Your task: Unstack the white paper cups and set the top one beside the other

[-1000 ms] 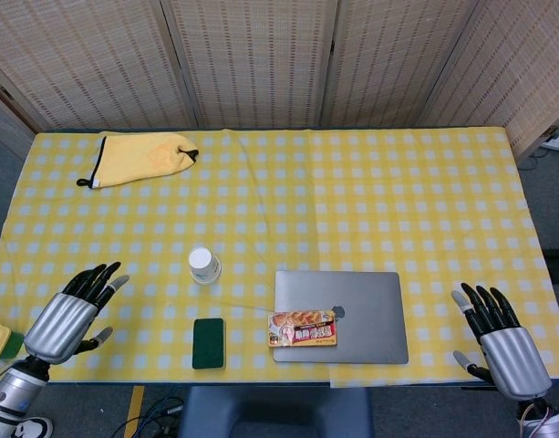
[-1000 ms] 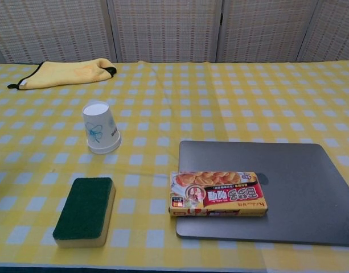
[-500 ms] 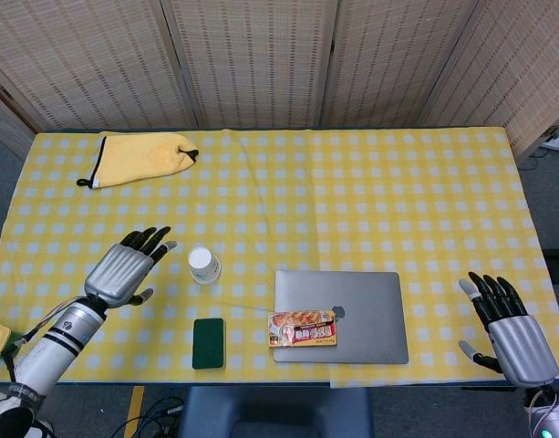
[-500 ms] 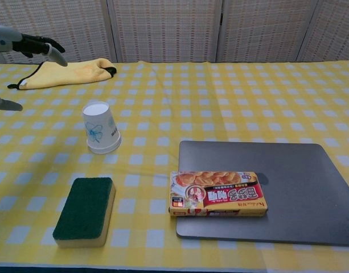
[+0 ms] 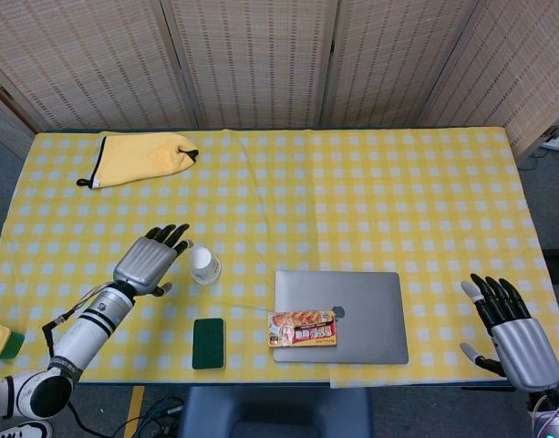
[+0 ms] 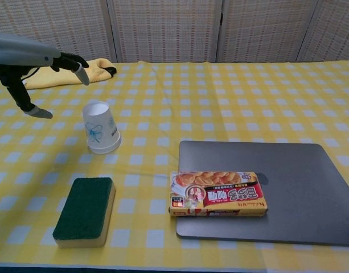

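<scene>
The left hand (image 5: 150,263) hovers, fingers spread, just left of the stacked white paper cups (image 6: 101,127) (upside down on the checked cloth). The right hand (image 5: 516,336) hovers far right, fingers apart, holding nothing.

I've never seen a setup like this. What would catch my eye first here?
Probably the metal left hand, fingers spread, hovering just left of the upturned white paper cups on the yellow checked tablecloth. Next, the grey laptop near the front edge, with a colourful snack box lying on its corner. The right hand hangs open at the table's near right corner.
</scene>
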Robot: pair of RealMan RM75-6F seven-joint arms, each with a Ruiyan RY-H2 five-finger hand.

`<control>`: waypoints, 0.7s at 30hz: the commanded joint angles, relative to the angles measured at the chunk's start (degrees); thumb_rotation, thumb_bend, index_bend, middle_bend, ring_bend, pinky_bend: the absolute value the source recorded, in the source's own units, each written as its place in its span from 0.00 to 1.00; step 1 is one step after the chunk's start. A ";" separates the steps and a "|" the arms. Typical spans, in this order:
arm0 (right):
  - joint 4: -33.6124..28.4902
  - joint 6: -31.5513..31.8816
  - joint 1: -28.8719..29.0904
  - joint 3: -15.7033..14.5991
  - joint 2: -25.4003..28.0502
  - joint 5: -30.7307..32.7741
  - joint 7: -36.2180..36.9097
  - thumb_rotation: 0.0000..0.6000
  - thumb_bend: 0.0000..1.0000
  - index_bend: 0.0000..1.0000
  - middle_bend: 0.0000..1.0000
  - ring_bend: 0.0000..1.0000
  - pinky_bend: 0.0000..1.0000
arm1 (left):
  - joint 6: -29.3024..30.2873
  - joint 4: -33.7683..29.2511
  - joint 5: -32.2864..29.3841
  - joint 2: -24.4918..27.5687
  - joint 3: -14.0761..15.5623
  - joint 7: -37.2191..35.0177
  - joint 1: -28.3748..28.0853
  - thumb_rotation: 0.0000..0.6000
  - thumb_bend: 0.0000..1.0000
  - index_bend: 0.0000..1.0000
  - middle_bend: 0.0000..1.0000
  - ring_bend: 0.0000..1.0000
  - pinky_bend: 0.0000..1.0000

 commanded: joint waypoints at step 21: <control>0.08 0.78 -0.27 0.27 0.55 0.36 1.26 1.00 0.18 0.00 0.00 0.00 0.00 | -0.94 5.81 -8.23 -5.96 3.70 0.21 -9.49 1.00 0.30 0.21 0.00 0.00 0.16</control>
